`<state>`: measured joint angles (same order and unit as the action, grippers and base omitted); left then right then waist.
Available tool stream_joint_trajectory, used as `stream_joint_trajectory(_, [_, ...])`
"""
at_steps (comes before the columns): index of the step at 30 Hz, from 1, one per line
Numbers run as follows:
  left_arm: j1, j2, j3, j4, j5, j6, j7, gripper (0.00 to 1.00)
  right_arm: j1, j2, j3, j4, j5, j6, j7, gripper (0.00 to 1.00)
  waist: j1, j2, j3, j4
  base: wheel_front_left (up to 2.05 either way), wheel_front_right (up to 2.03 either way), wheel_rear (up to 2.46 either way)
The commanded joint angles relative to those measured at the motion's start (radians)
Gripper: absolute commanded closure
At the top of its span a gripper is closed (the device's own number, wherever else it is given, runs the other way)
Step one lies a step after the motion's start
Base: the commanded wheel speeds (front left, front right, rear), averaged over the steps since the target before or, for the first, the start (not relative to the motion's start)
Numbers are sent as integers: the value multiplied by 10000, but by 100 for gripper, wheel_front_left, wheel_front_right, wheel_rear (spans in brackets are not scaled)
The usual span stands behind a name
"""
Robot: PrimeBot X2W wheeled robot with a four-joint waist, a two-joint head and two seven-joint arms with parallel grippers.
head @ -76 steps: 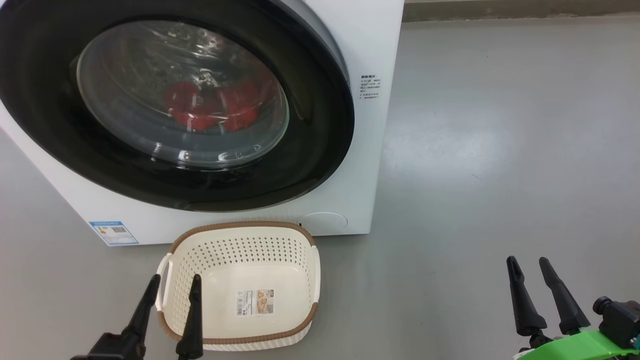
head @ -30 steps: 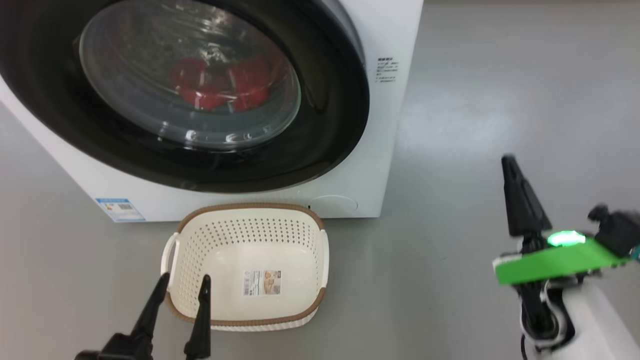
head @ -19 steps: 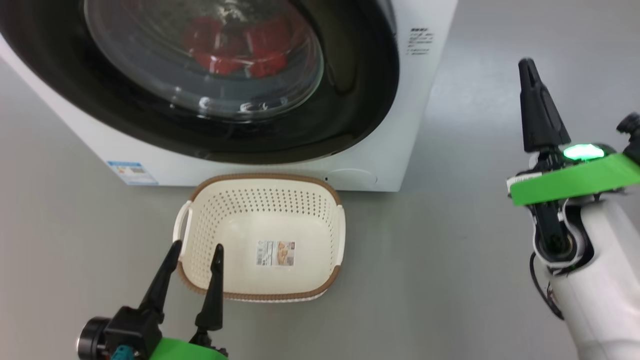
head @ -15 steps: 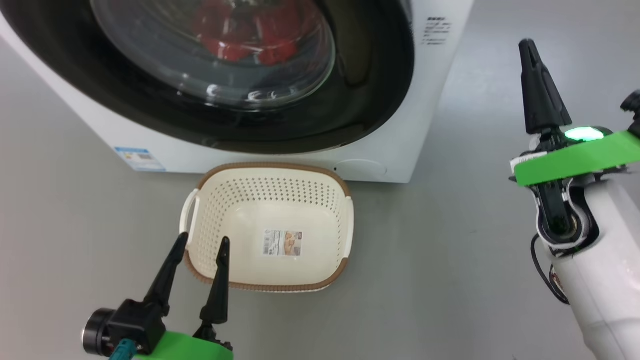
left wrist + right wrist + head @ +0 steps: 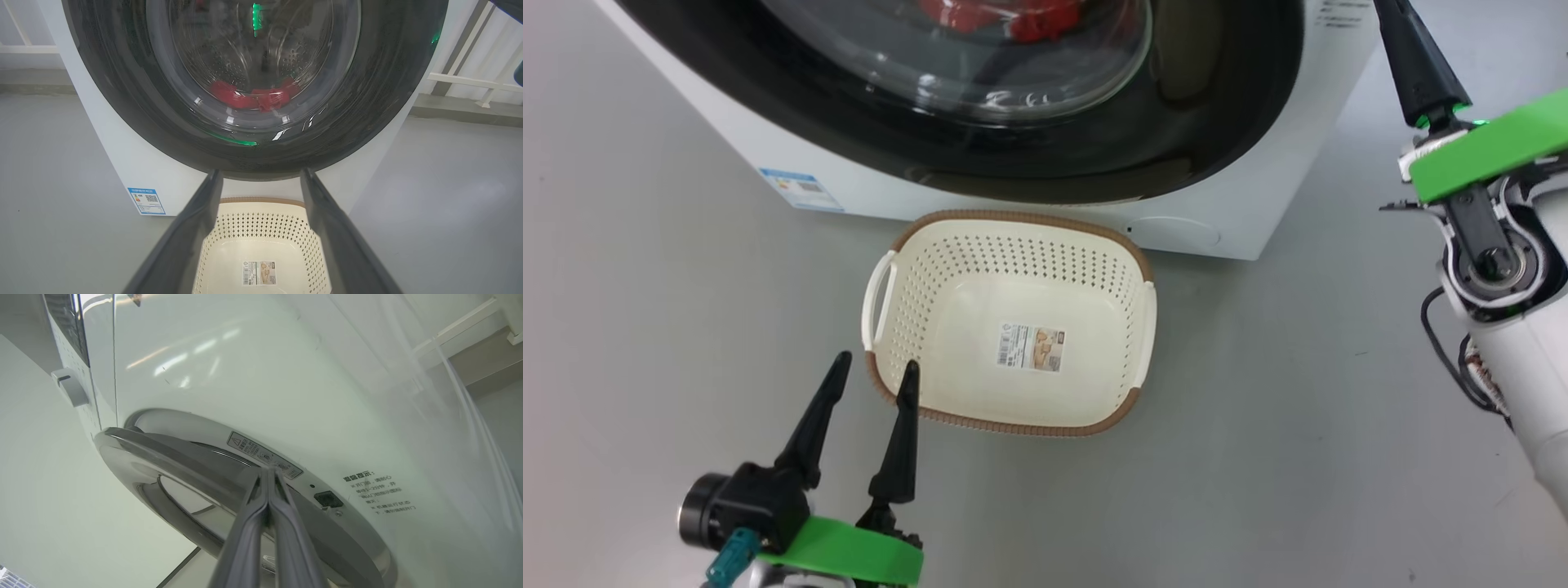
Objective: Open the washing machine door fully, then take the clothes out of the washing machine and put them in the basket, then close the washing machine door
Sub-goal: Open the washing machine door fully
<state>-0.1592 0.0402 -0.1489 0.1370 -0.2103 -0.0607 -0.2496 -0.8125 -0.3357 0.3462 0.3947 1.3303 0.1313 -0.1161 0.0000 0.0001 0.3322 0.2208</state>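
The washing machine [image 5: 1258, 220] stands at the top, its door [image 5: 1094, 155] a glossy black ring around glass. Red clothes [image 5: 1029, 20] lie in the drum behind the glass and are clearer in the left wrist view [image 5: 265, 98]. The cream basket [image 5: 1013, 220] sits on the floor just in front, with nothing in it. My left gripper [image 5: 876, 365] is open, over the basket's near-left corner. My right gripper [image 5: 1392, 16] is shut on nothing, raised beside the machine's right side. Its tips [image 5: 267, 470] sit at the door's silvery edge [image 5: 171, 461], which seems slightly off the white front [image 5: 286, 375].
Bare grey floor lies left and right of the basket. A blue label [image 5: 800, 188] marks the machine's lower left corner. My white right forearm [image 5: 1527, 367] fills the right edge. A pale railing [image 5: 470, 77] runs behind the machine.
The head camera has tilted down and the picture has shifted. My right gripper, open at the start, has shut and risen beside the door's right edge. The left gripper has stayed open.
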Motion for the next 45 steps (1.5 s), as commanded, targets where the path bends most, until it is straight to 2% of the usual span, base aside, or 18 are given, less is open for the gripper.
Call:
stream_joint_trajectory(1, [-329, 100, 274, -247, -75, 73, -122, 0, -195, -25, 164, -167, 210, -6, 109, 100, 0, -1, 237, 229, 0, 0, 0])
stream_joint_trajectory(6, [-486, 100, 145, -264, -177, 115, -122, 0, -760, -95, 258, 121, 1399, -6, 1112, 100, 0, -1, 473, 403, 0, 0, 0])
stream_joint_trajectory(24, [-843, 100, -181, -292, -488, 210, -122, 0, -2212, -469, 602, 1319, 2666, -6, 3877, 100, 0, -1, 1002, 858, 0, 0, 0])
stream_joint_trajectory(35, [-767, 100, -162, -186, -463, 235, -122, 0, -1537, -368, 802, 888, 3239, -6, 5457, 100, 0, -1, 583, 827, 0, 0, 0])
stream_joint_trajectory(45, [-583, 100, -50, -116, -320, 215, -122, 0, -821, -189, 835, 440, 3354, -6, 6082, 100, 0, -1, 109, 681, 0, 0, 0])
